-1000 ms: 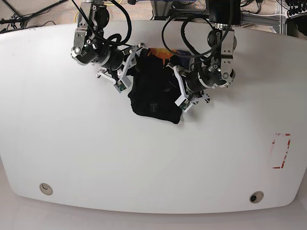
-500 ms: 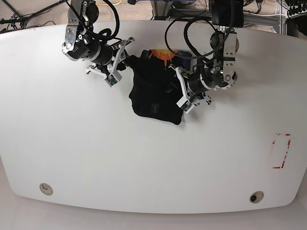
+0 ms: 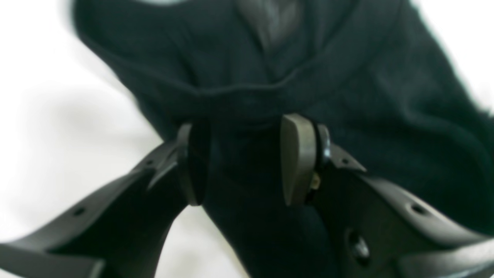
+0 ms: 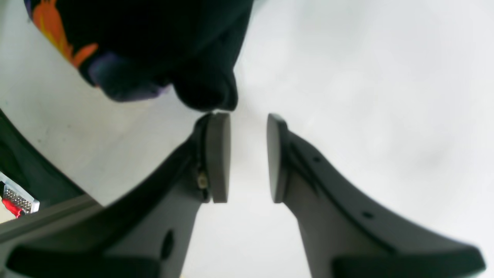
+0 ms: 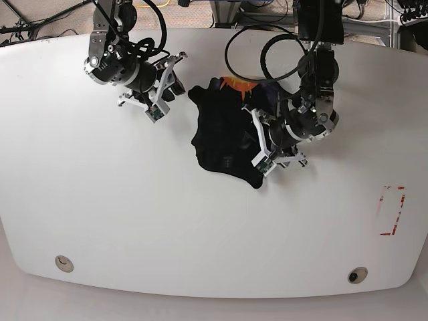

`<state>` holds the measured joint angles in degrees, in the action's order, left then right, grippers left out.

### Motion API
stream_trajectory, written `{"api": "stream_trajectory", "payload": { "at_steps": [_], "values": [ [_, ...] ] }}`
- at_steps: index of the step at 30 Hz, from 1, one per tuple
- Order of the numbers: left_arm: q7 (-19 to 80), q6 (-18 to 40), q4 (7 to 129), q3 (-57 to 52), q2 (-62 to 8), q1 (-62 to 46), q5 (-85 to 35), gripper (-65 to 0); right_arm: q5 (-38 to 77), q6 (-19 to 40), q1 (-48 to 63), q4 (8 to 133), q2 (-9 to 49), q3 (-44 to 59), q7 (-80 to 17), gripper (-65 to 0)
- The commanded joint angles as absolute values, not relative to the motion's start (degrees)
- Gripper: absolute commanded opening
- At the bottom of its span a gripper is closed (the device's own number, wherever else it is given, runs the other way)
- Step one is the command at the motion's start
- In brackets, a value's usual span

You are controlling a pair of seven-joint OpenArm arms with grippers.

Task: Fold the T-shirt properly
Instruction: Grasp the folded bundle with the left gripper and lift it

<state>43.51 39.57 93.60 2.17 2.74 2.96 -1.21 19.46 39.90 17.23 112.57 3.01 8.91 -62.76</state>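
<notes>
The black T-shirt (image 5: 224, 134) lies crumpled at the back middle of the white table (image 5: 200, 234), with an orange print showing at its far edge. My left gripper (image 5: 257, 144) is at the shirt's right side. In the left wrist view its pads (image 3: 295, 158) stand apart with a thick bunch of black cloth (image 3: 347, 77) between them. My right gripper (image 5: 167, 83) is to the left of the shirt and apart from it. In the right wrist view my right gripper (image 4: 248, 154) has a narrow bare gap, and a tip of the shirt (image 4: 173, 46) lies just beyond one finger.
A red-marked rectangle (image 5: 392, 210) sits near the table's right edge. Two round holes (image 5: 63, 262) (image 5: 356, 275) are near the front edge. Cables and frame parts run along the table's back edge.
My right gripper has moved only a little, and the shirt's left side is now farther from it. The left arm has shifted right and toward the front, and the shirt has moved with it.
</notes>
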Motion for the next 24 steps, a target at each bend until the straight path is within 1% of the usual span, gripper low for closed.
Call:
{"api": "stream_trajectory", "payload": {
  "at_steps": [1,4,6,10,13,18,24],
  "values": [
    [41.8,39.4,97.2,2.4,4.4,5.4,-2.3,-38.2,20.1,40.0,16.0,113.7,4.8,9.0,-61.6,-49.8],
    [41.8,38.6,98.9,2.5,5.8,6.4,-2.1,-36.9,20.1,40.0,15.7,113.6,5.7,9.0,-61.6,-49.8],
    [41.8,35.3,99.9,3.2,6.5,6.5,-2.1,-33.5,20.1,40.0,15.4,113.6,5.8,9.0,-61.6,-49.8],
    [41.8,24.7,101.8,7.0,6.5,6.0,-2.2,-24.6,20.1,40.0,15.0,113.5,6.5,9.0,-61.6,-49.8],
    [41.5,17.3,102.6,10.7,6.5,4.7,-2.2,-21.2,20.1,40.0,15.1,113.5,7.0,9.1,-61.6,-49.8],
    [38.0,6.5,102.8,15.5,6.4,1.2,-2.2,-23.1,20.2,40.0,15.0,113.5,6.4,13.2,-61.6,-49.8],
    [29.6,-3.6,102.4,21.2,4.6,-3.9,-0.6,-23.3,20.5,40.0,14.5,111.0,5.4,18.4,-61.6,-49.8]
  ]
}}
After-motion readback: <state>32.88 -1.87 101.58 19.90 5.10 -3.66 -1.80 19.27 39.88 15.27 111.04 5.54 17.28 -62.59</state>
